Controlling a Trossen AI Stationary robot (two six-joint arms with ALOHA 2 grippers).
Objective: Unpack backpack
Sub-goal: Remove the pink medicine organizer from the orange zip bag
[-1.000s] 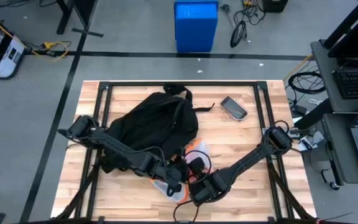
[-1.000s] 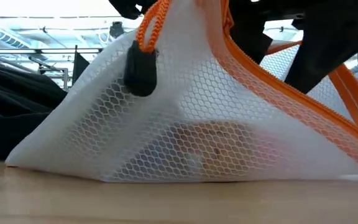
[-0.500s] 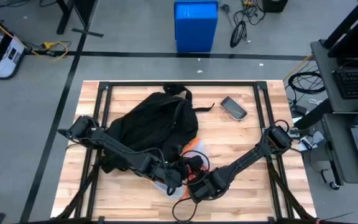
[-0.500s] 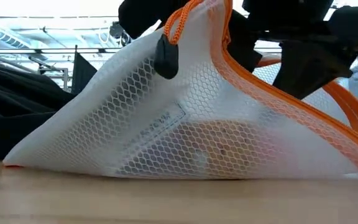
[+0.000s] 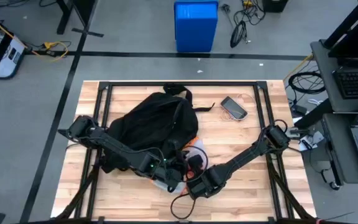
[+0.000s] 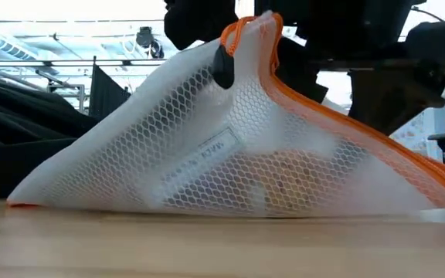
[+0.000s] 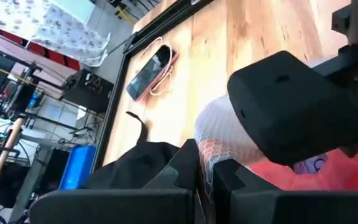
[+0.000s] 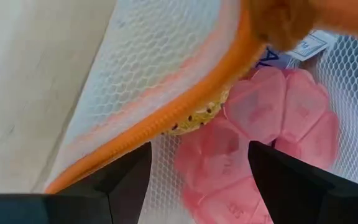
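Observation:
The black backpack (image 5: pixel 154 121) lies on the table's left half. Against its near right side sits a white mesh pouch (image 6: pixel 230 154) with an orange zipper edge (image 8: pixel 166 124) and a black zip pull (image 6: pixel 222 68). My left gripper (image 7: pixel 205 177) is shut on the pouch's mesh. My right gripper (image 8: pixel 211 180) is open at the pouch's mouth, its fingers on either side of a pink, many-lobed thing (image 8: pixel 253 124) inside. In the high view both grippers meet at the pouch (image 5: pixel 191 154), the left (image 5: pixel 174 169) beside the right (image 5: pixel 192 182). My left gripper pinches the white mesh (image 7: pixel 209 152) between its two fingers, close to the pouch's raised top (image 6: pixel 255 25). That top is pulled up into a tent-like peak, and the pouch's bottom (image 6: pixel 207 210) stays on the table. My right gripper stands at the pouch's open zipper edge; whether its fingers touch the mesh, I cannot tell.
A phone-like thing with a thin cord (image 5: pixel 234 107) lies at the far right of the backpack. A black metal frame (image 5: pixel 185 84) runs around the tabletop. Bare wood lies at the near left and near right.
My right gripper has gone toward the far edge, closer into the pouch. The pouch's raised top has come down a little and shifted toward the table's right. The zip pull has swung with it. The pouch's bottom has stayed on the table.

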